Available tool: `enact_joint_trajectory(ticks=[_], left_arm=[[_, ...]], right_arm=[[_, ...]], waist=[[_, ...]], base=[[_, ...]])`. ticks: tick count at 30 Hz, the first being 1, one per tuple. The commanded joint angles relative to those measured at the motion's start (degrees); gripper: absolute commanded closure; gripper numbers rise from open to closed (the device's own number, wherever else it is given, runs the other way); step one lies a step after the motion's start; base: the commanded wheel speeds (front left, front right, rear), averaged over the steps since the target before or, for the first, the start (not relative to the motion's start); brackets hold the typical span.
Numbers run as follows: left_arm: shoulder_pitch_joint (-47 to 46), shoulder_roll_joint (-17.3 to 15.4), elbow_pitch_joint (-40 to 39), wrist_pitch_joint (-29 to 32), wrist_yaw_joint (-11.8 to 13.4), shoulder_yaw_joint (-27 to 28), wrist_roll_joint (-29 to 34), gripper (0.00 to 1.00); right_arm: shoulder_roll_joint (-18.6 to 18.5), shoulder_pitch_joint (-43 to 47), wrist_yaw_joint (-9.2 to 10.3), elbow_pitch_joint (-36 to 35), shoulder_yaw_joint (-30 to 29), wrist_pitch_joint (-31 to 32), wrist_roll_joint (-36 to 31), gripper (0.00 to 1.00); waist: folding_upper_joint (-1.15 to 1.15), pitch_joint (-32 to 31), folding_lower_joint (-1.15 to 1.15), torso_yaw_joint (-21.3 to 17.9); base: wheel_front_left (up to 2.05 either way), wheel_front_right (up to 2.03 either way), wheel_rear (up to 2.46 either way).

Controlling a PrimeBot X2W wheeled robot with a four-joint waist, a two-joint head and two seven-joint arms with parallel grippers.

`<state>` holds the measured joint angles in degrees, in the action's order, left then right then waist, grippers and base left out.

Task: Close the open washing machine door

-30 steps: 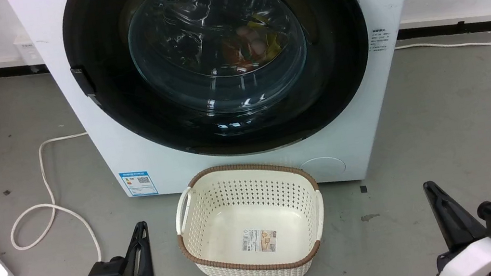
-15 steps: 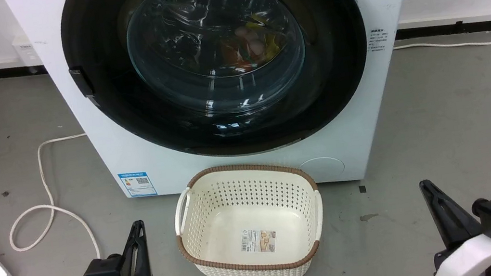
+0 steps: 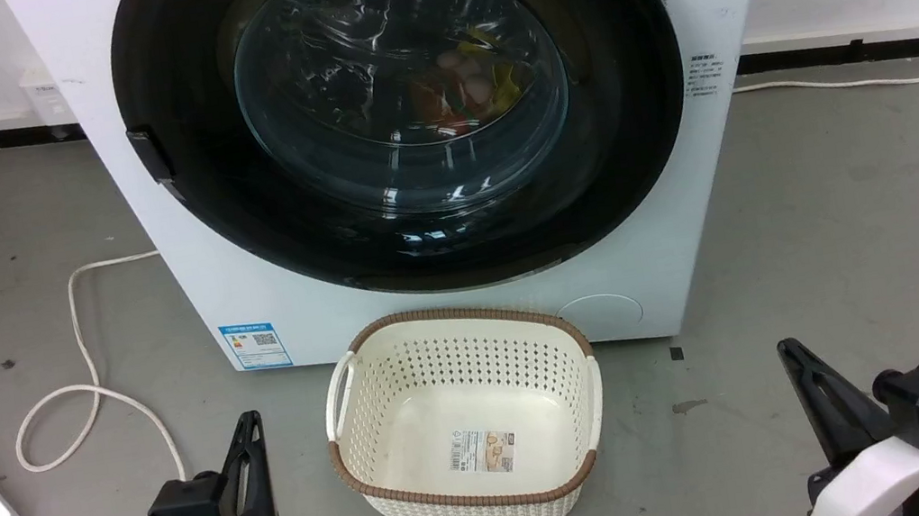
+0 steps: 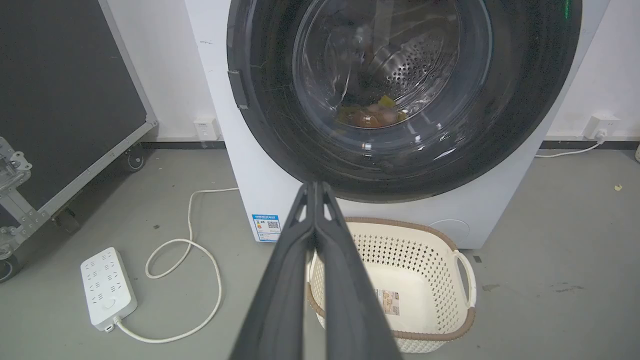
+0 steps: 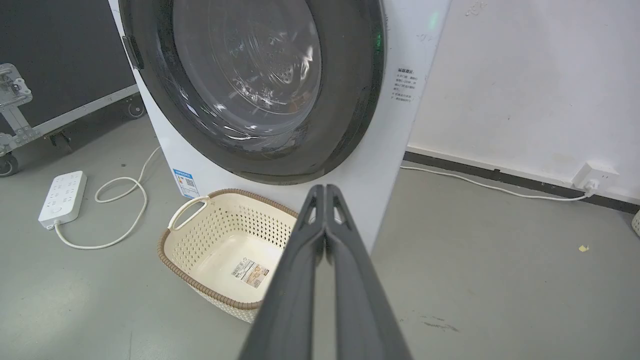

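Hold left gripper point(image 3: 248, 428) and right gripper point(image 3: 789, 351) low, fingers pressed together on nothing, clear of the basket point(image 3: 449, 312), and check the washing machine door point(image 3: 401, 112) for flush seating.

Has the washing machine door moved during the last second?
No. The washing machine door keeps its place against the washing machine and its blue label; the slight shift of the whole head view is the camera's.
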<state>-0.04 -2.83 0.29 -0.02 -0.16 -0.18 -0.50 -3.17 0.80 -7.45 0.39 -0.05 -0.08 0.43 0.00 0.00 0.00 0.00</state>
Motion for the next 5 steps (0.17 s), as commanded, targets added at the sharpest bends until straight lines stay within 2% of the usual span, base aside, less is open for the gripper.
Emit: enact_joint_trajectory(ticks=[1, 5], left_arm=[[0.04, -0.05, -0.29, 0.02, 0.16, 0.18, 0.50, 1.00], [0.04, -0.05, -0.29, 0.02, 0.16, 0.18, 0.50, 1.00]], right_arm=[[0.29, -0.80, -0.03, -0.39, 0.05, 0.08, -0.43, 1.00], [0.29, -0.80, -0.03, -0.39, 0.05, 0.08, -0.43, 1.00]], waist=[[0.00, 0.00, 0.00, 0.00], [0.00, 0.00, 0.00, 0.00]], base=[[0.00, 0.00, 0.00], [0.00, 0.00, 0.00]])
